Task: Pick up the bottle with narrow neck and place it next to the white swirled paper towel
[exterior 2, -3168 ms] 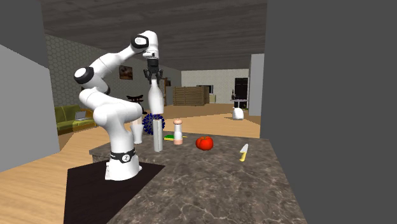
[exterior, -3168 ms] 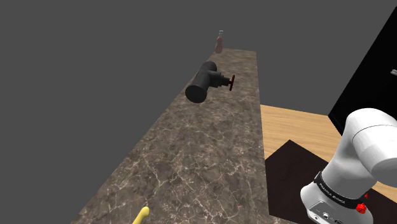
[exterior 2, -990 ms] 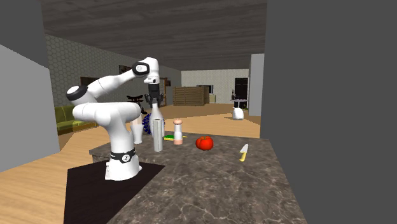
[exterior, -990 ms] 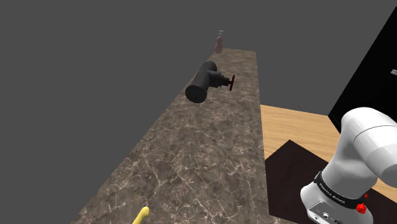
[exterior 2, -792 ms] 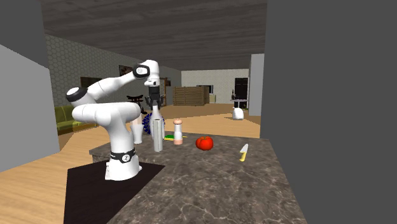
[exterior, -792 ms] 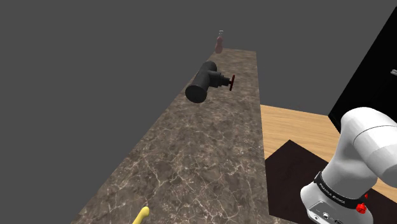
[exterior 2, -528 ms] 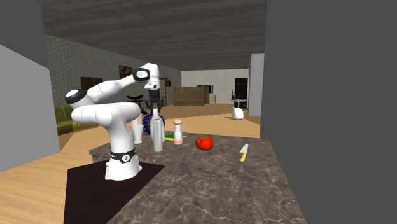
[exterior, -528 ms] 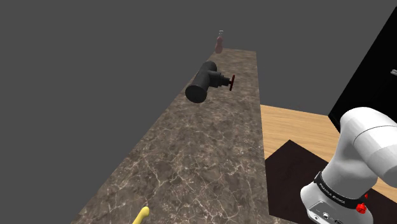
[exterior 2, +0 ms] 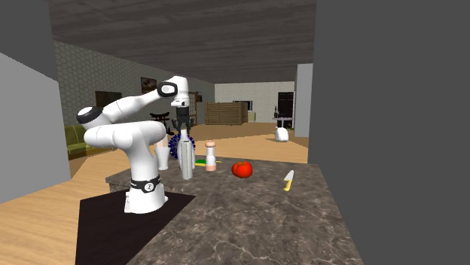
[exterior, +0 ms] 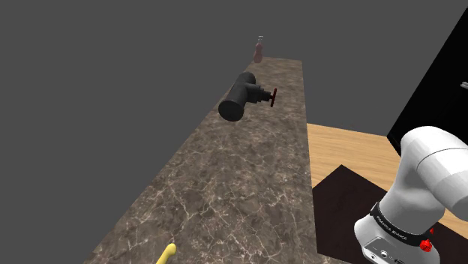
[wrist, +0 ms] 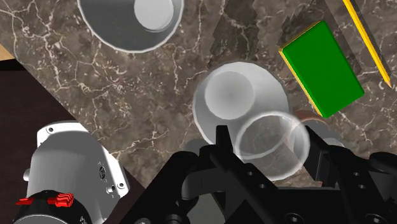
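Second exterior view: the white towel (exterior 2: 163, 156) stands on the marble counter (exterior 2: 248, 218). Just right of it is the pale bottle (exterior 2: 186, 158), upright, base on the counter. My gripper (exterior 2: 181, 125) points straight down over it, pinching its narrow neck. Further right are a shaker (exterior 2: 211, 156), a red tomato (exterior 2: 242, 169) and a knife (exterior 2: 288, 181) with a yellow handle.

Wrist view: the towel's round top is near the bottle, and the bottle's rim is clasped in my gripper (wrist: 270, 146). A green sponge (wrist: 321, 60) and a yellow pencil (wrist: 366, 41) lie on the bottle's other side.

Shoulder view: a dark pipe fitting (exterior: 241, 97), with a pink bottle (exterior: 259, 51) at the counter's far end.
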Tool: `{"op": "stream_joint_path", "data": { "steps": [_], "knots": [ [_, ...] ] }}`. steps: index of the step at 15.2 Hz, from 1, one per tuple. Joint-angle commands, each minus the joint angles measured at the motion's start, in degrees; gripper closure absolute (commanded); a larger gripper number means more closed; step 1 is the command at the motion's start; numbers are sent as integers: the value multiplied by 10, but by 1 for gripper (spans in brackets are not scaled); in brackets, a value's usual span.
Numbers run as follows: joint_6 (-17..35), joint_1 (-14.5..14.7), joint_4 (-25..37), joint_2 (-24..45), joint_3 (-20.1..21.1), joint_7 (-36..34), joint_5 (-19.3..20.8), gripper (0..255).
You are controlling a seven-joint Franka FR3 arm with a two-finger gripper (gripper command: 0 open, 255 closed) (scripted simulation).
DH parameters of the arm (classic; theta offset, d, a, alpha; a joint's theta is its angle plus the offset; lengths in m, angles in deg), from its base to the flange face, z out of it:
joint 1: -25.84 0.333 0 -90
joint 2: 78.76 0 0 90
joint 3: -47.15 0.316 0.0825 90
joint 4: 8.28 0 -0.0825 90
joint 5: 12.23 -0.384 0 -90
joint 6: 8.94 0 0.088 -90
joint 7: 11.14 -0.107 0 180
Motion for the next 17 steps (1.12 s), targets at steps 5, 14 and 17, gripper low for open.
{"op": "stream_joint_path", "data": {
  "steps": [5, 14, 17],
  "knots": [
    [0, 0, 0, 0, 0, 0, 0, 0],
    [-24, -27, 57, 43, -55, 3, 53, 0],
    [-24, -27, 57, 43, -55, 3, 53, 0]
  ]
}}
